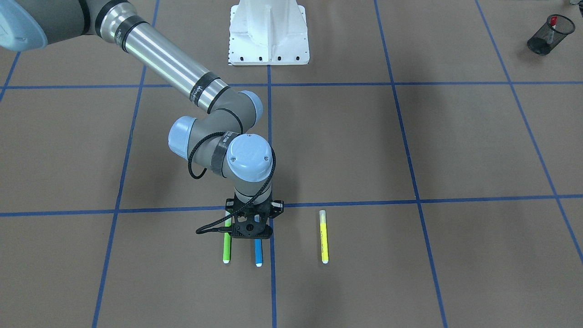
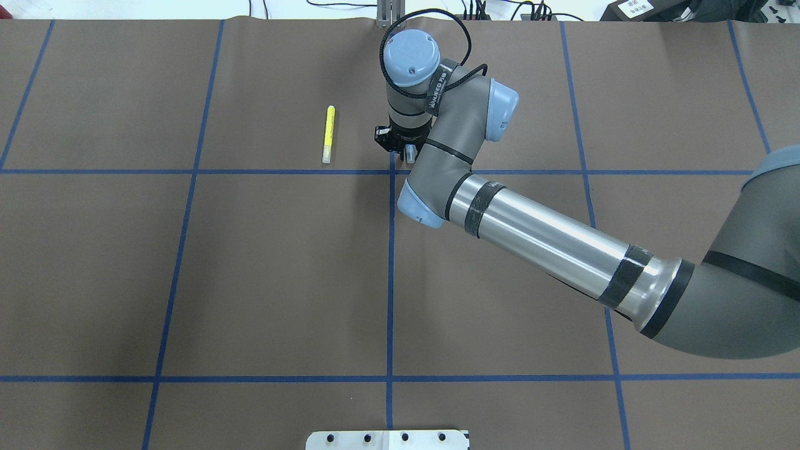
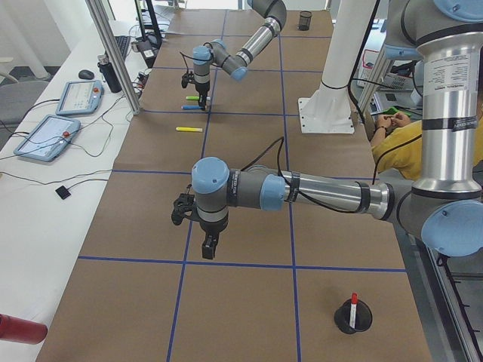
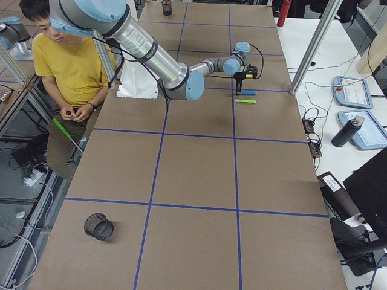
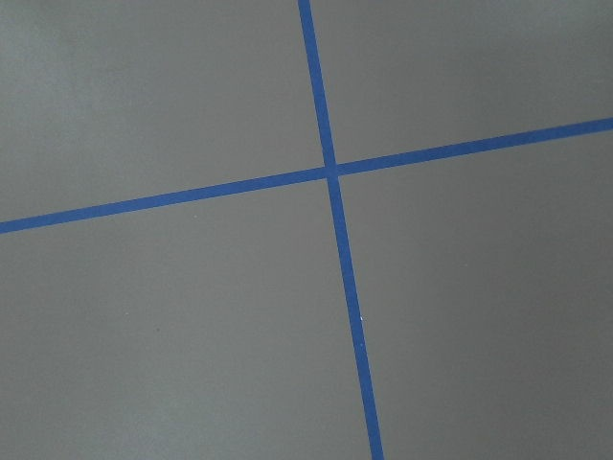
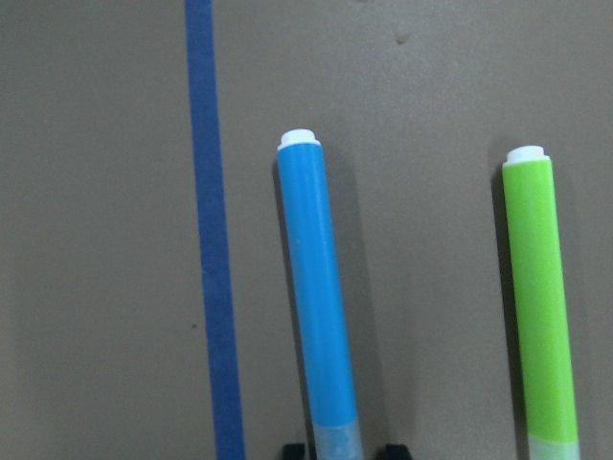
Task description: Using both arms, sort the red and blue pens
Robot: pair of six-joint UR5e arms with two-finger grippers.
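The blue pen lies flat on the brown table, white end away from my right wrist camera. My right gripper is down over its clear cap, closing, one fingertip on each side with a small gap. From the front the same gripper covers the pen's upper half, and the blue pen sticks out below it. The red pen stands in a black mesh cup. My left gripper hangs above bare table; I cannot tell whether it is open or shut.
A green marker lies parallel, close beside the blue pen. A yellow marker lies on its other side, further off. A second mesh cup sits at the table's right end. A seated person in yellow is behind the robot base.
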